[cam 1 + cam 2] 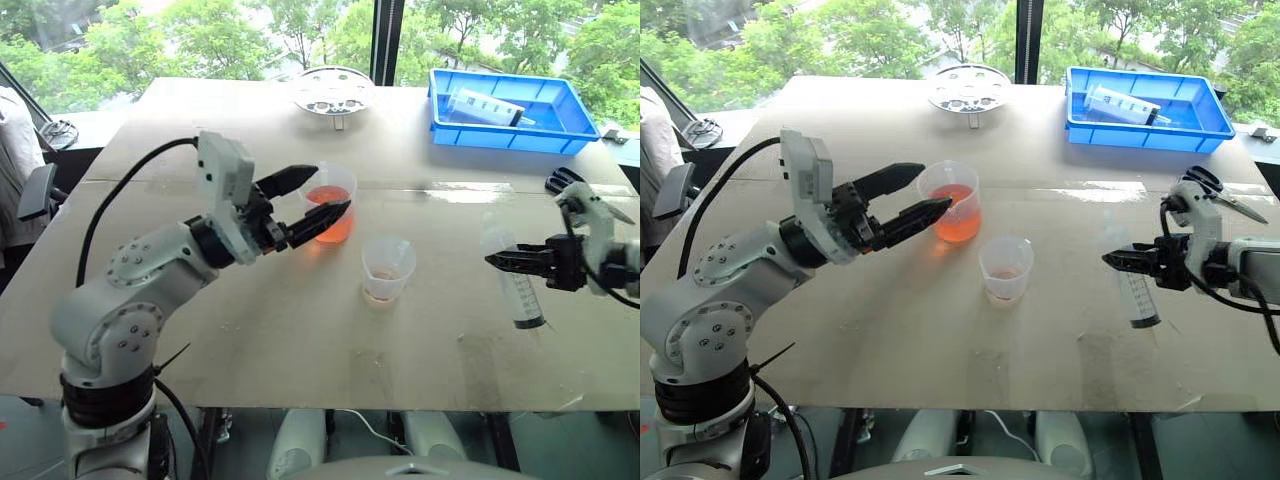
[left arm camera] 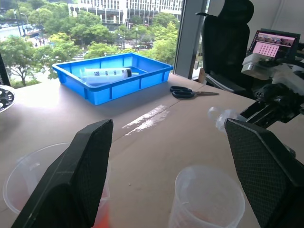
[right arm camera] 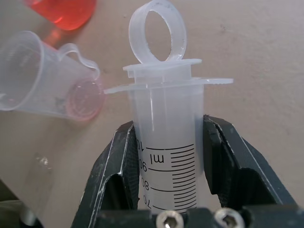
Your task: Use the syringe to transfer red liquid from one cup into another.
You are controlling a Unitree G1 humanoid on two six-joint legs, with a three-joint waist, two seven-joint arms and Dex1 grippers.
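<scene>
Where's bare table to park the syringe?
Bare: the near strip between the shorter cup and the table's front edge, and right of that cup under the right gripper holding the syringe. Crowded: around the beaker, with the left gripper there.

My two head views look down over the table [image 1: 300,350] (same scene); the wrist views sit close, both catching the shorter cup [image 2: 207,199].
</scene>
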